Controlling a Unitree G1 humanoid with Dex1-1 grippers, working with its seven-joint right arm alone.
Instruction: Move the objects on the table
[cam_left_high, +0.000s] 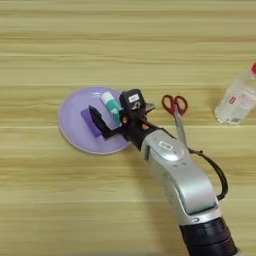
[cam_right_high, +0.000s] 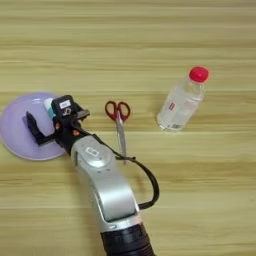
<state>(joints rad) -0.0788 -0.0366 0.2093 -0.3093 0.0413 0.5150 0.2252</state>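
A round lilac plate (cam_left_high: 72, 117) lies at the left of the table. On it rest a small purple block (cam_left_high: 89, 121) and a white-and-green glue stick (cam_left_high: 110, 104). My right gripper (cam_left_high: 114, 112) hovers over the plate's right half, open, with its fingers spread wide. One black finger (cam_left_high: 98, 121) stands right beside the block, and the glue stick shows in the gap between the fingers. Red-handled scissors (cam_right_high: 118, 119) lie to the right of the plate. Further right, a clear bottle with a red cap (cam_right_high: 181, 101) stands upright.
My silver forearm (cam_left_high: 182, 182) runs from the bottom right up to the plate, passing close to the scissors' blades. A black cable (cam_left_high: 216, 172) loops off its right side. Bare wooden table (cam_left_high: 125, 45) stretches behind the objects.
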